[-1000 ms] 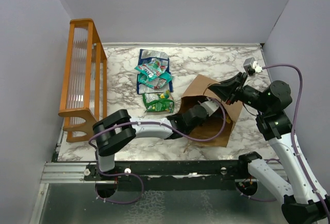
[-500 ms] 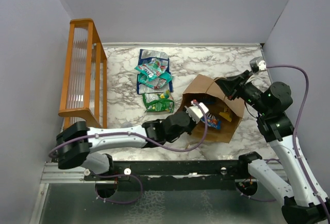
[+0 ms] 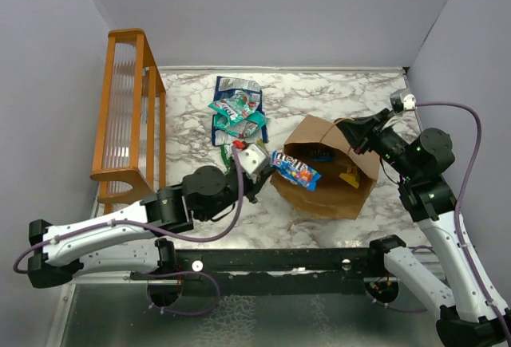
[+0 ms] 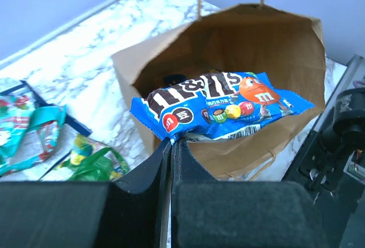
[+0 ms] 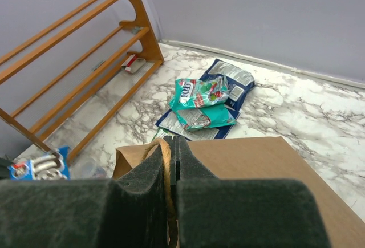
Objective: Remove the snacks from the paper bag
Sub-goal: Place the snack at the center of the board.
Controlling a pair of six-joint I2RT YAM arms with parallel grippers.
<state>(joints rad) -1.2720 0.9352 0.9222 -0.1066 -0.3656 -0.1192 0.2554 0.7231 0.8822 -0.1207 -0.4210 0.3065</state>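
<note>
Grip looks firm: left gripper (image 4: 171,142), fingers pinched shut on a corner of the blue packet (image 4: 219,105), holds it at nine o'clock of the paper bag (image 4: 251,37). Right gripper (image 5: 171,145) is clamped on the handle (image 5: 166,165). Best carried low toward the pile (image 3: 237,116) at ten o'clock, released flat.

The left arm was folded back, its elbow out to the left, the fingers of the left gripper (image 4: 171,141) pressed together on a blue crinkly foil packet (image 4: 219,106). The right arm stood folded (elbow raised), right gripper (image 5: 171,141) clamped on the thin twisted handle (image 5: 166,168) of a brown kraft paper bag (image 5: 256,168).
</note>
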